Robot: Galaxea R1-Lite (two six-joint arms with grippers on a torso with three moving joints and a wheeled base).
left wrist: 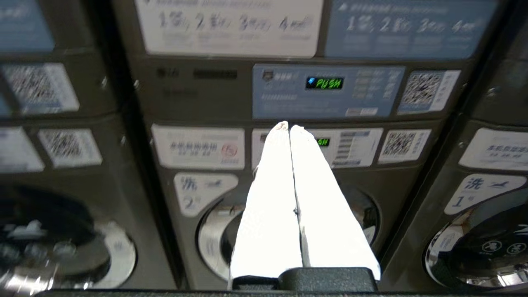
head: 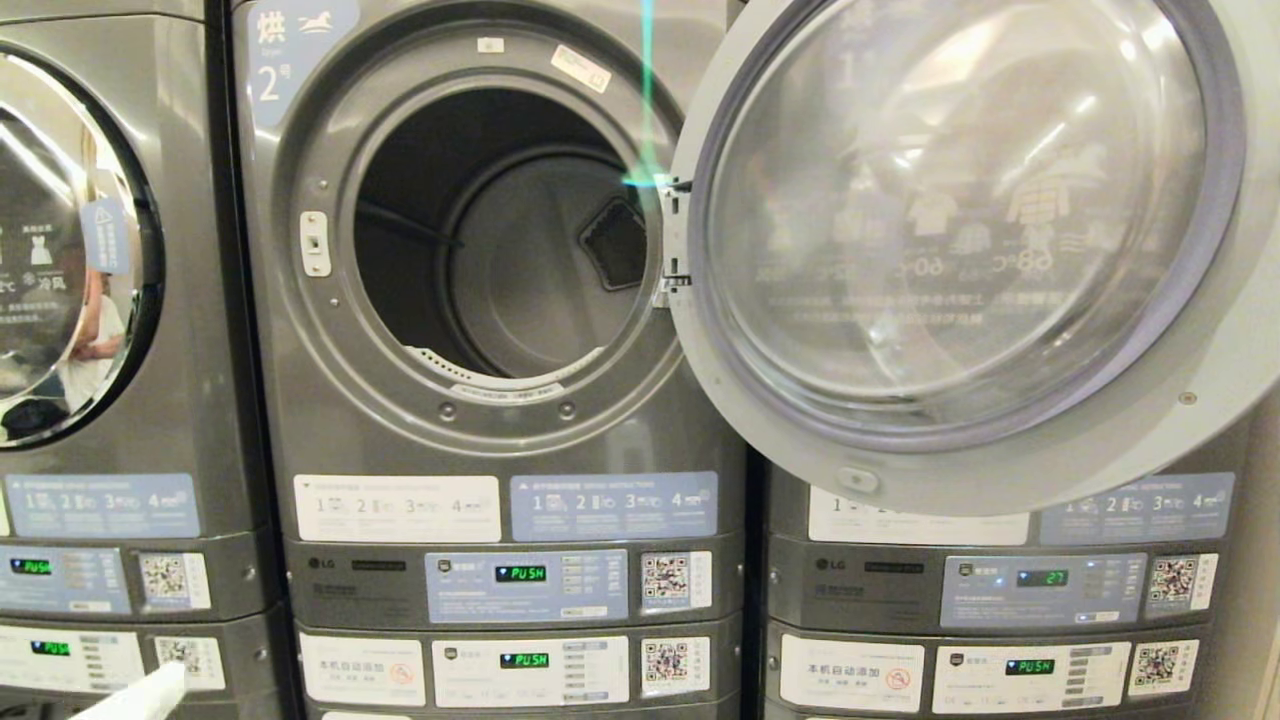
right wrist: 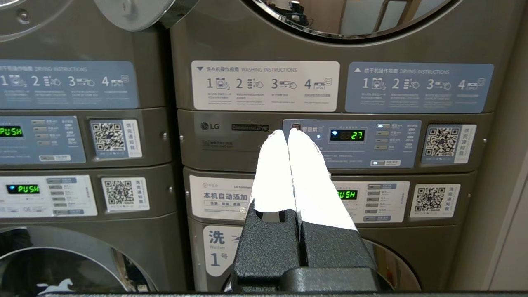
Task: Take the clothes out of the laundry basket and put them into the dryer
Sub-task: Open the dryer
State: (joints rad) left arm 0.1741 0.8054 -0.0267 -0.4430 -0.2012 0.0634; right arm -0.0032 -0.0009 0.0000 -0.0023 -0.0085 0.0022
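The left end effector [left wrist: 288, 127] has its two white fingers pressed together, tips touching, with nothing between them. It points at the control panels of the middle machine stack, clear of the surface; in the head view only a white tip of it [head: 150, 690] shows at the lower left corner. The right end effector [right wrist: 288, 133] is likewise pressed together and empty, aimed at the control panel [right wrist: 350, 142] of the right-hand stack, whose green display reads 27.

The dryer [head: 480, 250] stands directly ahead, marked with a 2. Its round door [head: 960, 250] is swung fully open to the right and covers the upper front of the neighbouring machine. The drum [head: 520, 260] is dark and holds no clothing that can be seen; nothing blocks the opening. No laundry basket or clothes show in any view.

Three machine stacks stand side by side in the head view. The left one's door [head: 60, 250] is closed. Five green PUSH displays and six QR stickers are visible there.
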